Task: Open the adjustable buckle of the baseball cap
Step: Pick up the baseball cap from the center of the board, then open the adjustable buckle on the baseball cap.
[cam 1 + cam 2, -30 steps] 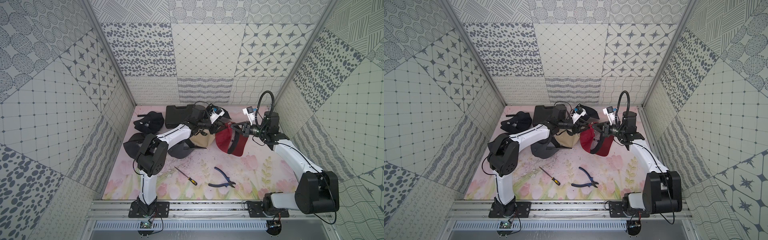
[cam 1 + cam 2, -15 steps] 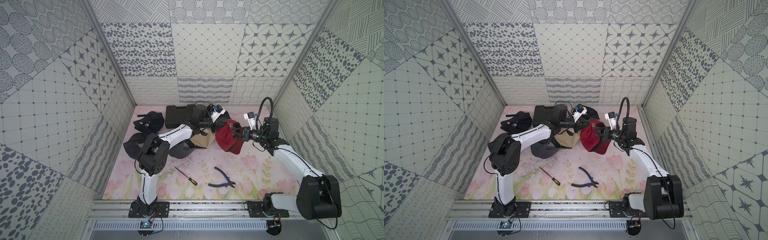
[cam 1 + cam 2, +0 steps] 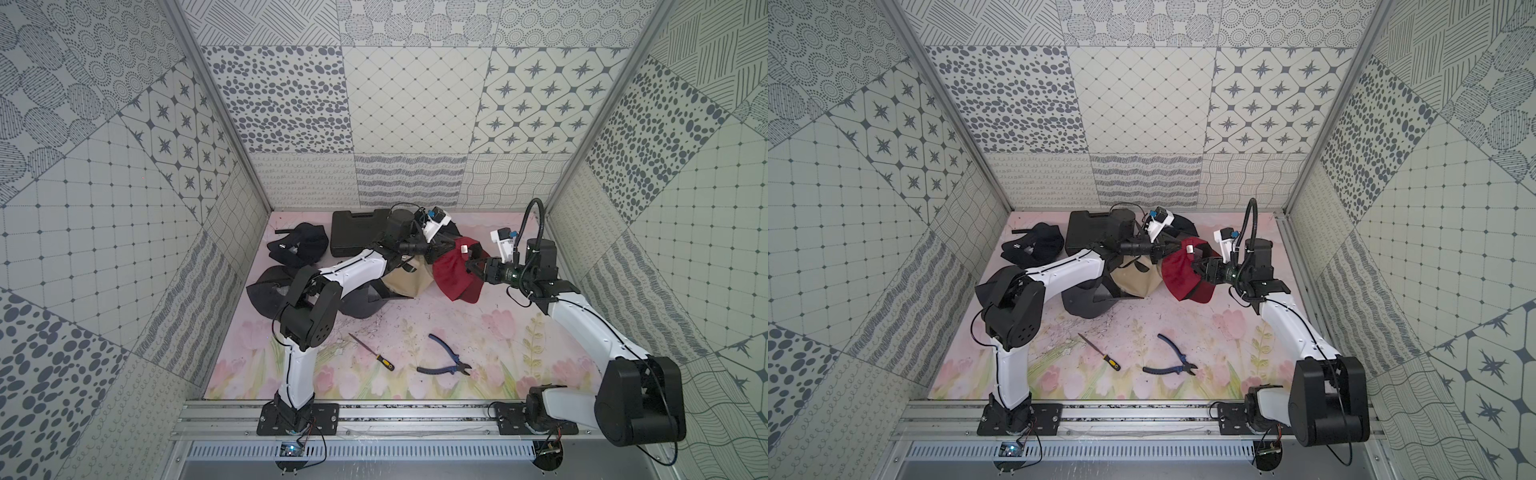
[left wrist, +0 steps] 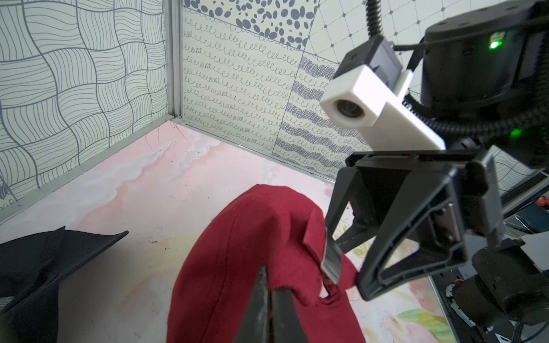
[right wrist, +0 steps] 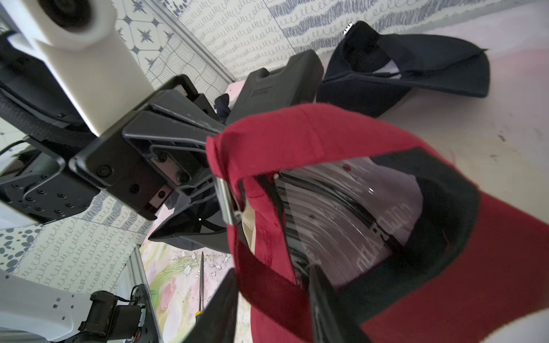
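Left gripper (image 4: 267, 285) was shut on the red cap (image 3: 451, 272), 1 o'clock on the table (image 3: 478, 340). Right gripper (image 5: 274, 270) had jaws apart, straddling the strap (image 5: 267, 297) near the buckle (image 5: 225, 202).

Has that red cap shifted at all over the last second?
Yes, slightly. The red cap has turned and drawn in toward the tan cap, and its lower edge is now farther from the pliers.

Case (image 3: 359, 226) behind heap of caps (image 3: 405, 280), baseball cap (image 3: 455, 274) rightmost; in front, screwdriver (image 3: 372, 353) left of pliers (image 3: 444, 361).
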### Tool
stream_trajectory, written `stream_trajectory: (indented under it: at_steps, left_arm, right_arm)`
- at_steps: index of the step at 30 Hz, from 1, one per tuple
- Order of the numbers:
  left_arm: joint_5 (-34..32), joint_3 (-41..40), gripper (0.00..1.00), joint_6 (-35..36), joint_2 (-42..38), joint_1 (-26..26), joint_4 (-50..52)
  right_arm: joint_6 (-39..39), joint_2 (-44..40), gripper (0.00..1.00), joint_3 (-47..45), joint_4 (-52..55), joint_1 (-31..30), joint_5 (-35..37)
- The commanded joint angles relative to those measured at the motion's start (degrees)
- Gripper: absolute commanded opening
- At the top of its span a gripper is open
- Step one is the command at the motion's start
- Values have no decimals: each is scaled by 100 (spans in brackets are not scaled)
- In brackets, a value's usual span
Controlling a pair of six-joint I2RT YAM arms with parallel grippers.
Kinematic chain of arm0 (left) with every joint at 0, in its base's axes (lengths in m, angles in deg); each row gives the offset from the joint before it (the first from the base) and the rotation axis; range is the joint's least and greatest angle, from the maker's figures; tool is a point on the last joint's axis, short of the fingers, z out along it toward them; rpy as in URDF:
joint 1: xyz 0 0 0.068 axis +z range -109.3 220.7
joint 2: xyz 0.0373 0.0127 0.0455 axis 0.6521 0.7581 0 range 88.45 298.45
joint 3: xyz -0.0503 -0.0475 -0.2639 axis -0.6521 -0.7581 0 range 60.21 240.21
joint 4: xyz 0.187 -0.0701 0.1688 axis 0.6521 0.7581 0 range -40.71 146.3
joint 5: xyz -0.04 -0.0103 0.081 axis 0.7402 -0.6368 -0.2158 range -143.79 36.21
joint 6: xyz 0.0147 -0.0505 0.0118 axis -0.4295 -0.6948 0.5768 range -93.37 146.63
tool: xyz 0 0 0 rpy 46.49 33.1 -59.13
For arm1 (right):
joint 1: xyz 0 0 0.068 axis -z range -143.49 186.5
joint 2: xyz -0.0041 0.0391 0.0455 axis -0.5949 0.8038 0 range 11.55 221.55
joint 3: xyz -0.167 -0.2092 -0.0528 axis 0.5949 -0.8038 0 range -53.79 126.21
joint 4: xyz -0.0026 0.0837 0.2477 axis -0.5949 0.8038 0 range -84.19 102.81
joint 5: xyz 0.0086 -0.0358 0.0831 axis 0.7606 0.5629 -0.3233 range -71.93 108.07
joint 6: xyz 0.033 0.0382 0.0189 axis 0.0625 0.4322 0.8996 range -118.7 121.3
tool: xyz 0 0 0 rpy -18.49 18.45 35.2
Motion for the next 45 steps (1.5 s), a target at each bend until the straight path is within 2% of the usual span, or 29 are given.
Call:
stream_trajectory:
  at_steps: [1,6,11,16,21,24,36,45]
  left_arm:
    - [79,33,0,4,73,-36,-485]
    - [11,42,0,241,39,-51,-292]
    - [-2,8,0,393,-23,-59,-188]
    - [12,-45,0,493,-101,-68,-145]
    - [34,-71,0,587,-162,-81,-34]
    - [50,-123,0,636,-209,-77,1]
    - [177,-138,0,873,-248,-118,193]
    - [156,-106,0,957,-261,-128,302]
  right_arm:
    - [-243,-390,54,440,737,17,440]
    - [-202,-661,68,882,1342,2,793]
    - [-277,-307,68,1739,2106,-294,1448]
    - [-405,184,58,2592,2692,-830,2454]
    - [-635,601,47,3173,3135,-1070,2994]
    - [-688,815,41,3407,3295,-1104,3031]
    - [-1087,1339,39,3760,3475,-1133,2179]
    - [-1161,1498,29,3804,3484,-1124,1986]
